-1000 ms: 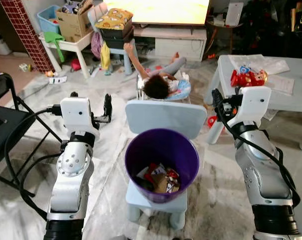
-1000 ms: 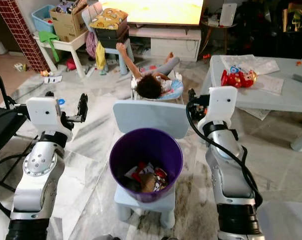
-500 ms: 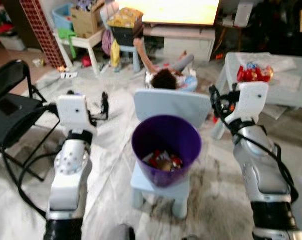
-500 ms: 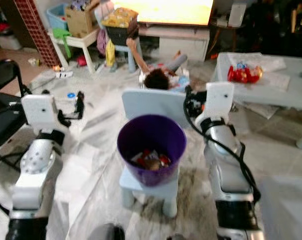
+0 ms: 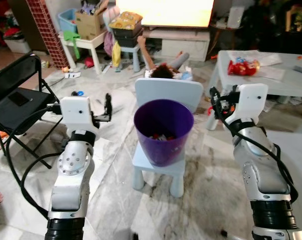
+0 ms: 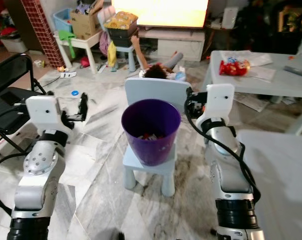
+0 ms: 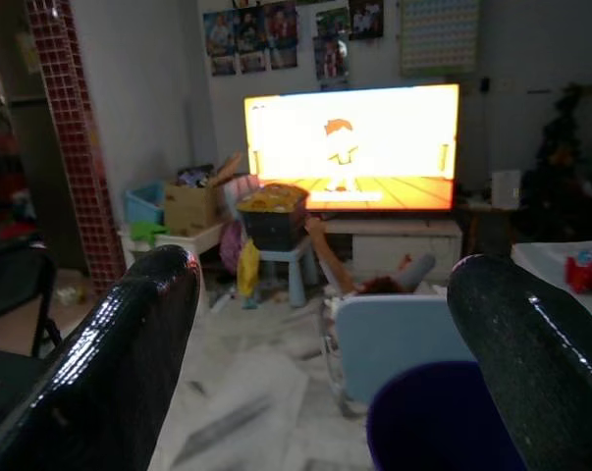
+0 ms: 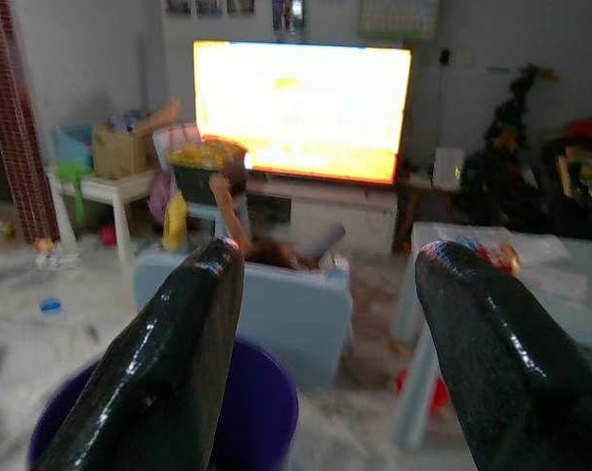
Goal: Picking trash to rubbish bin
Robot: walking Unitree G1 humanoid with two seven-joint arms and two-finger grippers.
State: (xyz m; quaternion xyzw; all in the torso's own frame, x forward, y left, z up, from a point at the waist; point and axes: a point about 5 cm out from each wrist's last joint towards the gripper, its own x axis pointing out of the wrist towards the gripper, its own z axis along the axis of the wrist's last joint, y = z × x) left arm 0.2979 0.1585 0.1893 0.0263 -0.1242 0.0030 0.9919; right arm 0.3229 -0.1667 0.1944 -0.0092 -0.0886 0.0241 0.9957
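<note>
Small pale blue chair (image 5: pixel 163 165), standing on the marble floor (image 5: pixel 115 195). Black folding chair (image 5: pixel 13 107), at the robot's left. Grey-blue table (image 5: pixel 271 75), at the right, bearing a red snack packet (image 5: pixel 242 66) and sheets of paper (image 5: pixel 256 58). Lit television screen (image 5: pixel 163 11) at the far wall, above a low white cabinet (image 5: pixel 183 45). Person (image 5: pixel 163 70) reclining in a low seat behind the small chair, one arm raised. Small white table (image 5: pixel 83 42) at far left, carrying a cardboard box (image 5: pixel 90 20) and a blue tub (image 5: pixel 68 20). Red brick column (image 5: pixel 48 30) beside it. Blue stool (image 5: pixel 128 50) stacked with dark trays (image 5: pixel 125 32). Small blue ring (image 6: pixel 76 92) on the floor.
</note>
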